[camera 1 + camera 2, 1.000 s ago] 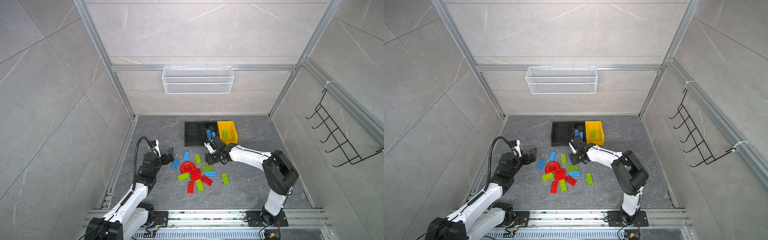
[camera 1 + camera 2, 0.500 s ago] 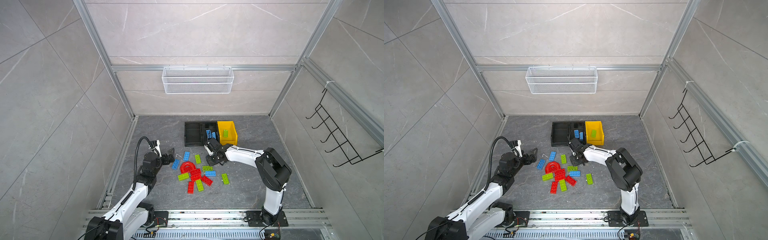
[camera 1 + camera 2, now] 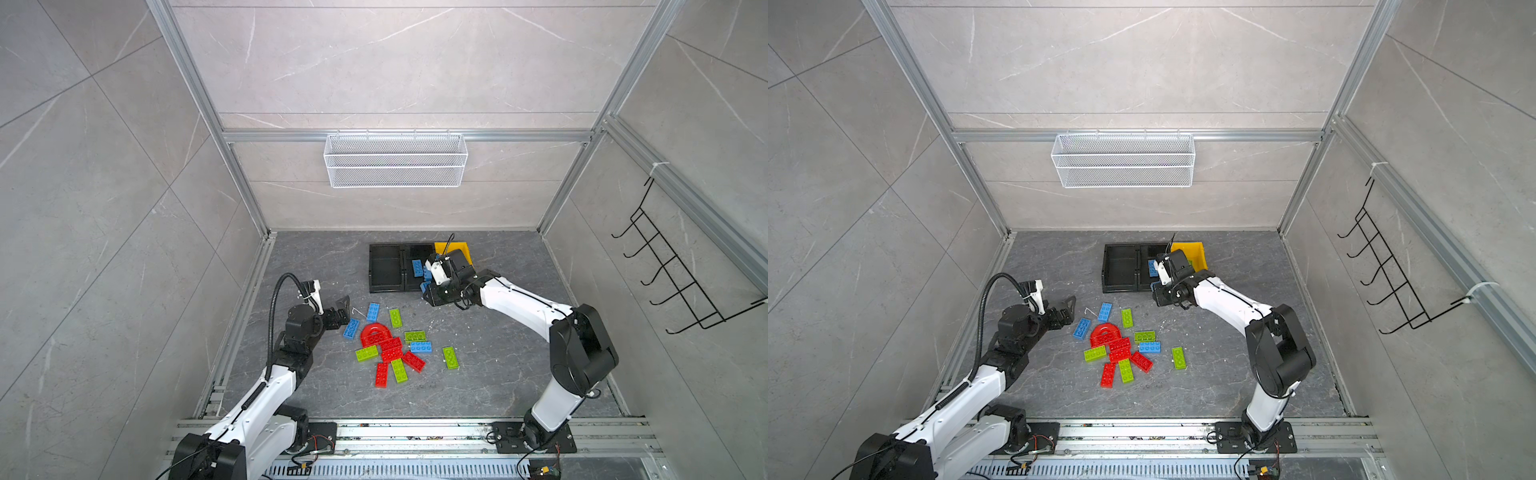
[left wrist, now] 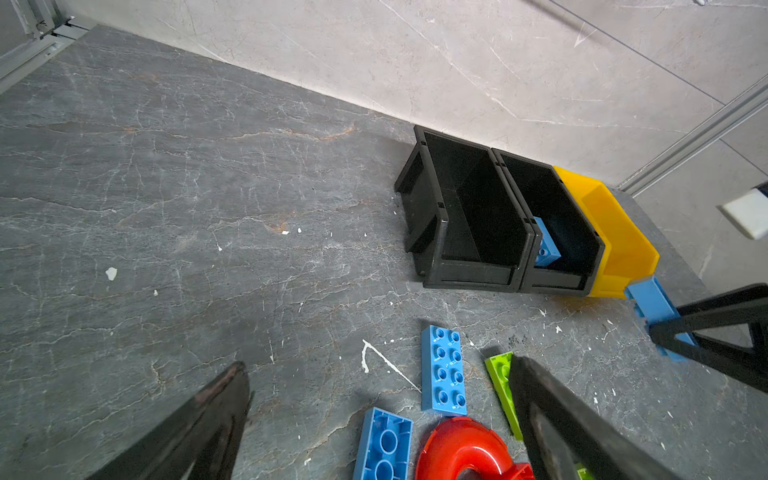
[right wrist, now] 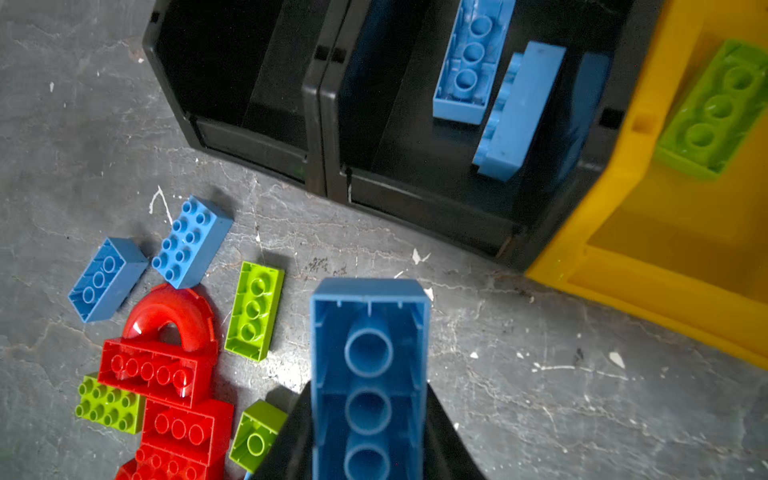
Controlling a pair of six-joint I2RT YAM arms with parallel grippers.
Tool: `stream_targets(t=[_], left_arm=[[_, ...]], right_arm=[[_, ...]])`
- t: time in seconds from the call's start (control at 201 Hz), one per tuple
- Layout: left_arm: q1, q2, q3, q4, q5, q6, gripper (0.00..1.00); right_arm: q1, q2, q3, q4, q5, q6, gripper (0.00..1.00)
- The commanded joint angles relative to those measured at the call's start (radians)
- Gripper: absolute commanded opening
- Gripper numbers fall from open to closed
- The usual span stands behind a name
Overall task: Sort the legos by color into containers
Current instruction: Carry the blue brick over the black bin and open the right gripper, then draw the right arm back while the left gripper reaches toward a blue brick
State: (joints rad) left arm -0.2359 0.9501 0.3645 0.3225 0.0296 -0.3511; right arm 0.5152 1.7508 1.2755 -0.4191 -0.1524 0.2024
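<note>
right tool (image 5: 369, 432) newly clenched on blue brick (image 5: 368, 332), lifted before middle black bin (image 5: 424, 208) | left tool (image 4: 378, 370) spread wide, unmoved

A: What fills the frame?
B: The right gripper (image 5: 369, 392) clamps a blue brick (image 5: 369, 332), hollow underside showing; beyond it, a black bin (image 5: 424, 208) holds two blue bricks (image 5: 465, 62); the adjoining yellow bin (image 5: 615, 178) holds one green brick (image 5: 719, 108).

Bright, even overhead light: legos (image 5: 254, 309) cast short soft shadows, a highlight glints on the red arch (image 5: 166, 311), the left gripper (image 4: 378, 363) blurs near the lens.
</note>
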Motion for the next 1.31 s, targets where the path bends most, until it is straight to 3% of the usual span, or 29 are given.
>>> stream_targets(t=[0.0,0.448,0.592,0.777,0.941,1.075,1.224,1.304], left_arm=[[-0.004,0.012,0.024,0.04,0.009,0.023,1.0],[-0.008,0.028,0.031,0.034,0.023,0.023,1.0],[-0.009,-0.014,0.028,0.02,0.019,0.023,1.0],[-0.013,-0.029,0.023,0.019,0.017,0.028,1.0],[-0.051,-0.025,0.038,0.003,-0.005,0.061,1.0],[-0.096,-0.028,0.059,-0.021,-0.009,0.101,1.0],[-0.124,-0.021,0.077,-0.039,0.0,0.119,1.0],[-0.132,-0.009,0.086,-0.047,0.004,0.127,1.0]], right_arm=[[-0.024,0.064,0.08,0.003,-0.036,-0.027,0.15],[-0.064,0.33,0.384,0.02,-0.035,-0.012,0.18],[-0.07,0.361,0.438,-0.004,-0.024,-0.012,0.34],[-0.083,0.321,0.42,-0.011,-0.029,-0.008,0.63],[-0.096,0.167,0.281,0.017,-0.028,-0.038,0.7],[-0.097,-0.034,0.061,0.058,-0.039,-0.04,0.73],[-0.076,-0.256,-0.255,0.169,-0.078,0.061,0.73],[-0.026,-0.327,-0.343,0.175,-0.054,0.079,0.73]])
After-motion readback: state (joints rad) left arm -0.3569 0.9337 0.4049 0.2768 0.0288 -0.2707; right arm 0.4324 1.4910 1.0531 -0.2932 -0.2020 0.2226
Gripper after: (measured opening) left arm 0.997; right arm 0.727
